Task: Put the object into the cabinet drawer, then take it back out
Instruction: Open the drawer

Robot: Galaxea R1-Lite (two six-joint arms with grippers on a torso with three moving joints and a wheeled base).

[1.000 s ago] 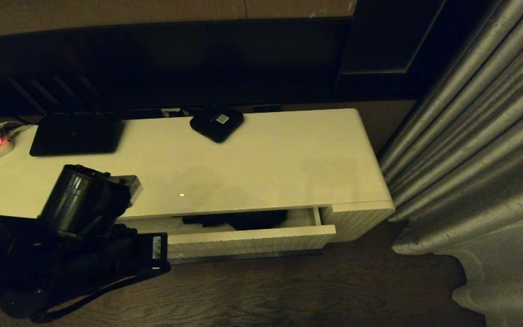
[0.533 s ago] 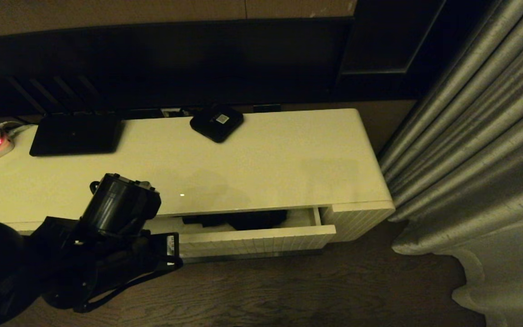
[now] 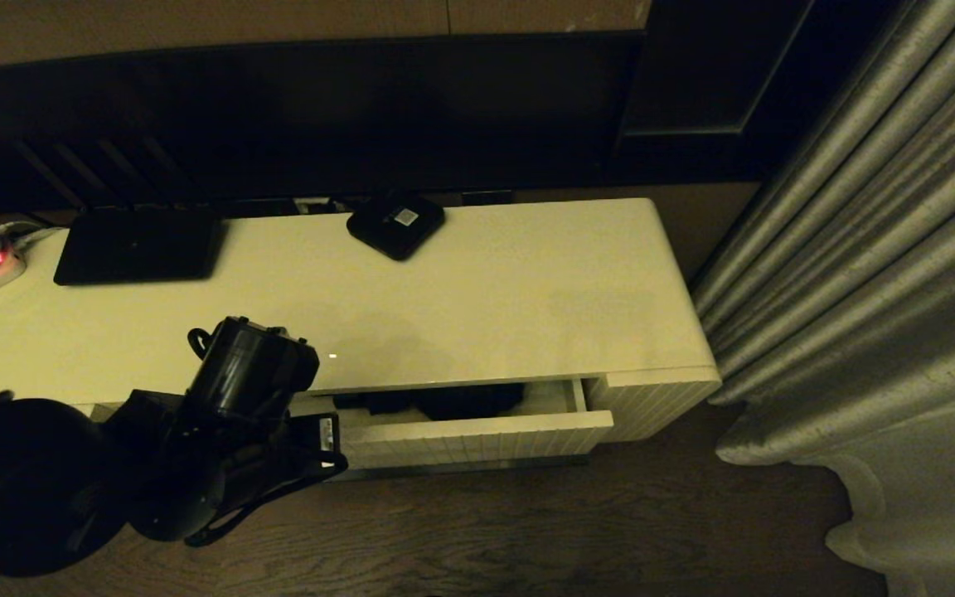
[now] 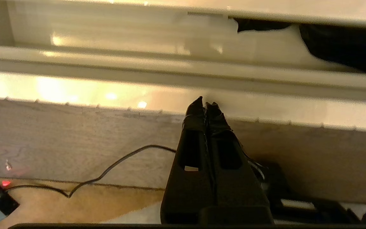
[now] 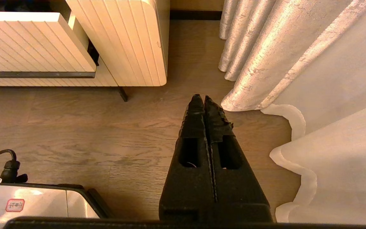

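Umbrella point(image 3: 465, 400): black, soft bunched fabric, lying inside the drawer point(image 3: 477, 437), mostly under the cabinet top point(image 3: 486, 307), only a dark strip visible; also seen in left wrist view point(image 4: 342, 47). Drawer partly open, cream-white, ribbed front, pale smooth inside, narrow gap between front edge and top's overhang. Left gripper point(image 4: 204, 105) in front of the drawer's left part, well above the wood floor point(image 3: 527, 531), fingers pressed together, holding nothing. Right gripper point(image 5: 201, 99) well above the floor beside the curtain point(image 5: 265, 57), fingers together, empty. On the glossy top: flat black rectangular device point(image 3: 138, 246), small square black box point(image 3: 395, 222), both at the back edge.
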